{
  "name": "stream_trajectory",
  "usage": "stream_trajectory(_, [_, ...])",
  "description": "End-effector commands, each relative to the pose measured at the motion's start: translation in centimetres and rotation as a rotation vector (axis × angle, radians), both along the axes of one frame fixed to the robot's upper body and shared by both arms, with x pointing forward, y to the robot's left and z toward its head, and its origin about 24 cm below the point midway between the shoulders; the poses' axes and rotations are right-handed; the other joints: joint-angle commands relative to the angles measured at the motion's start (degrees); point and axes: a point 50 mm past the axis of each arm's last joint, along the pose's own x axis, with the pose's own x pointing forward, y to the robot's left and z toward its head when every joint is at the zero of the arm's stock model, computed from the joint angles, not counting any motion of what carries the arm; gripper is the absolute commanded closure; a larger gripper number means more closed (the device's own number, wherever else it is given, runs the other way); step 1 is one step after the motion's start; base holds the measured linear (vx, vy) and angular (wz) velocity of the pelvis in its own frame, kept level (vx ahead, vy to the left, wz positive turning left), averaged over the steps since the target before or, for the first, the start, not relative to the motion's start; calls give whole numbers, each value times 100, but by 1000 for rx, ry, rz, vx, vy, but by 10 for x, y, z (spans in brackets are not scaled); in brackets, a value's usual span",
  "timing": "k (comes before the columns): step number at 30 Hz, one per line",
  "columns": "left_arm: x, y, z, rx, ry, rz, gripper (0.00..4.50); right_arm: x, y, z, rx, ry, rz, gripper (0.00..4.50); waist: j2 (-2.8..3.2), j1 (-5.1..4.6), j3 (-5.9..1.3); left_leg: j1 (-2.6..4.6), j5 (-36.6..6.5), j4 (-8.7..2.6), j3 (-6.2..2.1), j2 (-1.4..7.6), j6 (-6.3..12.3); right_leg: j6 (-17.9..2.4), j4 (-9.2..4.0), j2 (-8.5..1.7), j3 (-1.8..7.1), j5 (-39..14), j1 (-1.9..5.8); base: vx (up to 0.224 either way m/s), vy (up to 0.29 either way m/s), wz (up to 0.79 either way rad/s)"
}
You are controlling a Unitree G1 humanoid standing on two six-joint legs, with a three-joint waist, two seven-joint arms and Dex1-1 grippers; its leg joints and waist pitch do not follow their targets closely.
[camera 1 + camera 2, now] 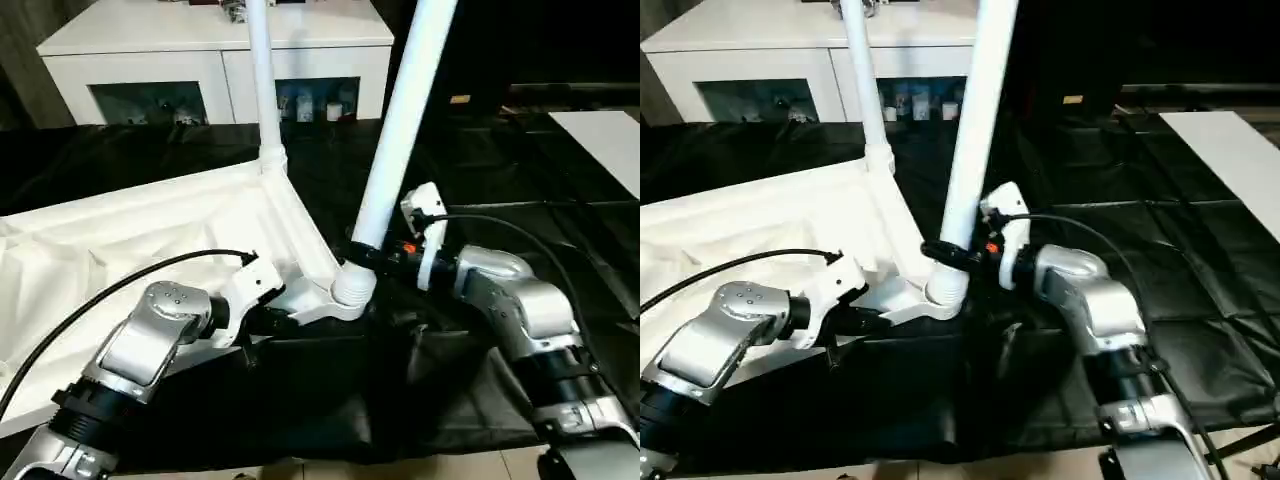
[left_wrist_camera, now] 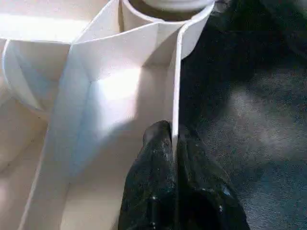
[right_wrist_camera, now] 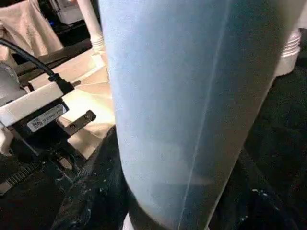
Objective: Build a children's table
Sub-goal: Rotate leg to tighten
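The tabletop (image 1: 150,240) lies upside down on a black cloth (image 1: 480,180), its ribbed underside up. The left gripper (image 2: 175,143) is pinched shut on the thin rim wall near the closest corner socket (image 1: 352,285), one finger on each side of the edge. The near leg (image 1: 400,120) rises tilted from that socket; the right gripper (image 1: 375,252) clasps its base just above the socket. A second leg (image 1: 262,80) stands in the far corner. Bare black cloth spreads to the right, toward a white panel (image 1: 605,140). A white cabinet (image 1: 215,55) stands behind.
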Motion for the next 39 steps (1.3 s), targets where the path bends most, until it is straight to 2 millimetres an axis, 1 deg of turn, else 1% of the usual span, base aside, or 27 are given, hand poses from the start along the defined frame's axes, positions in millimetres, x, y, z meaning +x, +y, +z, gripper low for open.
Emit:
stream_trajectory(1, [-1,1,4,-11,-6,9,450,0,-1,-3,12,35,9,267,-38,51,-400,40,-812,-376,75,23,236,-1459,-309,-226,141,-361,307,0,0,0])
stream_trajectory(4, [0,1,5,-14,-7,14,450,-1,0,-9,20,62,15,267,-43,54,-403,34,-772,-371,77,14,248,-1472,-301,-224,140,-259,319,0,0,0])
stream_trajectory(5, [0,1,5,-15,-7,14,450,-1,0,-10,19,64,13,267,-24,52,-405,37,-794,-371,75,16,236,-1479,-304,-226,138,-264,314,0,0,0])
stream_trajectory(6, [0,1,5,-16,-7,14,450,-1,-1,-11,17,64,11,267,-30,51,-406,36,-802,-371,75,15,231,-1484,-304,-226,138,-264,317,0,0,0])
stream_trajectory(9, [1,1,6,-16,-8,15,450,0,-2,-14,15,63,-17,267,-30,49,-407,40,-833,-372,72,14,207,-1502,-303,-224,135,-276,318,0,0,0])
stream_trajectory(10, [1,1,7,-16,-12,19,450,1,-4,-17,17,65,-36,267,-18,50,-409,40,-834,-370,72,16,200,-1508,-300,-227,138,-258,316,0,0,0])
stream_trajectory(11, [2,1,7,-16,-14,22,450,0,-5,-19,18,64,-44,267,-23,52,-410,44,-838,-370,73,16,195,-1511,-302,-226,135,-261,314,0,0,0])
stream_trajectory(13, [3,1,8,-17,-20,27,450,-1,-6,-22,27,61,-60,267,-28,59,-418,40,-788,-361,77,13,206,-1525,-294,-228,139,-188,323,0,0,0])
stream_trajectory(14, [4,1,8,-20,-23,31,450,-1,-7,-24,40,60,-75,267,-15,63,-418,34,-748,-363,69,8,218,-1527,-285,-221,134,-130,332,0,0,0])
stream_trajectory(15, [4,1,8,-22,-25,33,450,-1,-7,-24,47,62,-81,267,-20,59,-420,33,-742,-360,73,7,227,-1527,-287,-222,135,-112,332,0,0,0])
stream_trajectory(16, [4,0,9,-24,-27,37,450,-2,-7,-26,58,64,-90,267,-24,61,-417,38,-767,-360,76,8,232,-1527,-292,-223,136,-132,326,0,0,0])
stream_trajectory(17, [5,1,9,-25,-30,41,450,-2,-8,-30,66,67,-113,267,15,68,-418,39,-797,-360,69,11,222,-1527,-289,-230,136,-159,325,0,0,0])
stream_trajectory(19, [6,1,9,-24,-32,43,450,-3,-9,-32,71,72,-127,267,-10,50,-416,38,-869,-368,68,8,204,-1526,-297,-221,131,-214,329,0,0,0])
stream_trajectory(21, [7,1,10,-23,-33,46,450,-3,-9,-35,70,68,-139,267,20,40,-407,47,-981,-373,65,9,168,-1523,-311,-221,129,-334,320,0,0,0])
stream_trajectory(22, [8,2,10,-22,-34,46,450,-3,-8,-35,67,64,-143,267,13,35,-404,51,-1041,-378,66,10,157,-1516,-320,-220,130,-405,316,0,0,0])
stream_trajectory(24, [10,2,11,-19,-41,52,450,-7,-8,-37,28,38,-126,267,37,42,-401,52,-1081,-380,62,12,128,-1492,-325,-222,131,-453,314,0,0,0])
stream_trajectory(25, [10,2,11,-18,-43,53,450,-10,-7,-38,13,29,-110,267,25,47,-398,50,-1076,-384,62,13,118,-1459,-328,-217,134,-445,321,0,0,0])
stream_trajectory(26, [11,2,11,-17,-45,56,450,-12,-7,-38,-4,17,-97,267,34,47,-401,49,-1072,-386,55,11,114,-1453,-323,-215,132,-432,322,0,0,0])
stream_trajectory(27, [12,2,11,-17,-47,57,450,-13,-7,-38,-14,10,-90,267,30,48,-403,54,-1078,-387,57,13,116,-1448,-326,-212,132,-423,320,0,0,0])
stream_trajectory(28, [12,2,12,-17,-48,58,450,-16,-6,-38,-36,-2,-81,267,55,53,-408,54,-1057,-382,51,11,112,-1457,-313,-213,133,-371,323,0,0,0])
stream_trajectory(30, [12,2,12,-15,-50,57,450,-19,-6,-39,-107,-31,-59,267,40,57,-404,52,-1051,-381,55,11,112,-1439,-320,-205,133,-313,325,0,0,0])
stream_trajectory(31, [12,2,12,-14,-51,56,450,-21,-6,-40,-144,-45,-45,267,39,65,-395,49,-1082,-385,54,9,102,-1415,-326,-204,133,-376,322,0,0,0])
stream_trajectory(32, [13,2,12,-12,-51,57,450,-22,-6,-42,-190,-62,-25,267,81,57,-390,60,-1196,-391,53,6,71,-1394,-342,-207,135,-489,313,0,0,0])
stream_trajectory(33, [13,2,12,-12,-51,57,450,-23,-6,-42,-193,-63,-24,267,65,53,-389,64,-1248,-393,54,4,61,-1389,-352,-206,135,-546,314,0,0,0])
stream_trajectory(35, [13,2,12,-9,-52,55,450,-24,-5,-42,-213,-68,-14,267,63,48,-383,67,-1374,-404,49,7,41,-1377,-360,-208,141,-696,312,0,0,0])
stream_trajectory(36, [14,2,12,-4,-53,52,450,-26,-3,-43,-249,-71,15,267,69,52,-384,73,-1409,-405,46,9,39,-1370,-366,-209,142,-732,309,0,0,0])
stream_trajectory(39, [14,2,12,-2,-54,49,450,-27,-2,-44,-260,-63,28,267,53,55,-386,72,-1392,-409,42,14,45,-1363,-359,-206,144,-699,311,0,0,0])
